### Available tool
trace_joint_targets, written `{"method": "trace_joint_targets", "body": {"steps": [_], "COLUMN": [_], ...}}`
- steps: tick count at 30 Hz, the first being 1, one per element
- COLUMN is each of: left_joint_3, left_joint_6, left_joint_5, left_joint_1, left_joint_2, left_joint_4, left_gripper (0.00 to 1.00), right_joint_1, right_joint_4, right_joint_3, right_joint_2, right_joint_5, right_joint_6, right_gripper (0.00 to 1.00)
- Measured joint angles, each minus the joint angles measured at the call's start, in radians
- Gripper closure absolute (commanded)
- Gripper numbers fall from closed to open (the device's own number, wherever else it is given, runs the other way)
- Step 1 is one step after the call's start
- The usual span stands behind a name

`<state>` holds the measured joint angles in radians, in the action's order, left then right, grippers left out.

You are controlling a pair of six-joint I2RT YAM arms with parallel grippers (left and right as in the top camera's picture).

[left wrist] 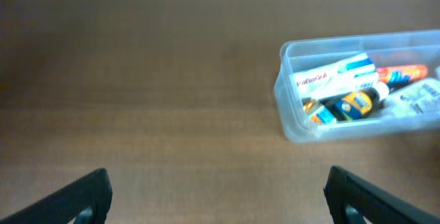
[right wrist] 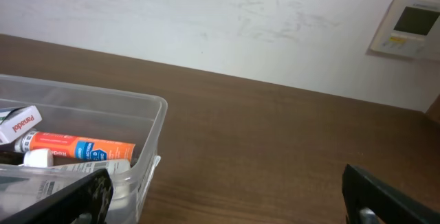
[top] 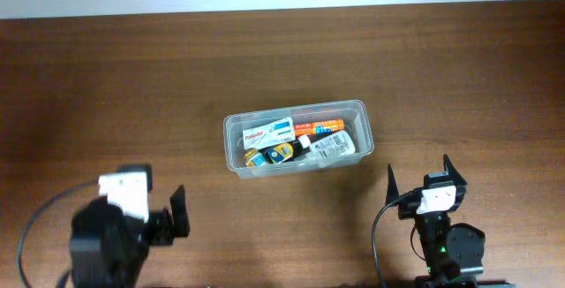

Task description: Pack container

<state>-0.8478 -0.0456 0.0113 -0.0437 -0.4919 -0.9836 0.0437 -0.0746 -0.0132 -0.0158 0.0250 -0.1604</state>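
Centrally, clear rimmed round-cornered container (top: 300, 167) on brown table (top: 106, 85), holding white box (top: 267, 132), orange tube (top: 320, 127), small bottles (top: 275, 154), left gripper (left wrist: 220, 207) at its 8 o'clock, right gripper (top: 420, 178) at 4 o'clock, both spread wide, empty

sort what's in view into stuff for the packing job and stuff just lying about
Job:
- container
- packed inside it: Panadol box, orange tube, small bottle with yellow-blue label, white labelled item

Just there:
- wall control panel
- wooden table
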Motion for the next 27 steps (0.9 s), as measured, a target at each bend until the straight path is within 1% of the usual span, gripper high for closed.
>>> {"method": "trace_joint_targets", "body": {"steps": [3, 7, 9, 10, 18, 20, 22, 27], "left_joint_3": [0.149, 0.339, 0.435, 0.453, 0.768, 0.821, 0.829, 0.829], "left_joint_6": [0.000, 0.000, 0.000, 0.000, 0.000, 0.000, 0.000, 0.000], "left_joint_5": [0.000, 0.004, 0.021, 0.026, 0.060, 0.061, 0.061, 0.061], "left_joint_1": [0.000, 0.010, 0.021, 0.024, 0.035, 0.035, 0.035, 0.035], "left_joint_2": [0.200, 0.385, 0.453, 0.463, 0.475, 0.475, 0.476, 0.476], "left_joint_4": [0.115, 0.250, 0.354, 0.369, 0.830, 0.886, 0.904, 0.905], "left_gripper": [0.01, 0.01, 0.01, 0.01, 0.01, 0.01, 0.01, 0.01], "right_joint_1": [0.000, 0.000, 0.000, 0.000, 0.000, 0.000, 0.000, 0.000], "right_joint_4": [0.001, 0.001, 0.001, 0.001, 0.001, 0.001, 0.001, 0.001], "right_joint_3": [0.000, 0.000, 0.000, 0.000, 0.000, 0.000, 0.000, 0.000], "right_joint_2": [0.001, 0.001, 0.001, 0.001, 0.001, 0.001, 0.001, 0.001], "right_joint_5": [0.000, 0.000, 0.000, 0.000, 0.000, 0.000, 0.000, 0.000], "right_joint_6": [0.000, 0.000, 0.000, 0.000, 0.000, 0.000, 0.000, 0.000], "right_gripper": [0.02, 0.02, 0.02, 0.02, 0.02, 0.02, 0.02, 0.02]}}
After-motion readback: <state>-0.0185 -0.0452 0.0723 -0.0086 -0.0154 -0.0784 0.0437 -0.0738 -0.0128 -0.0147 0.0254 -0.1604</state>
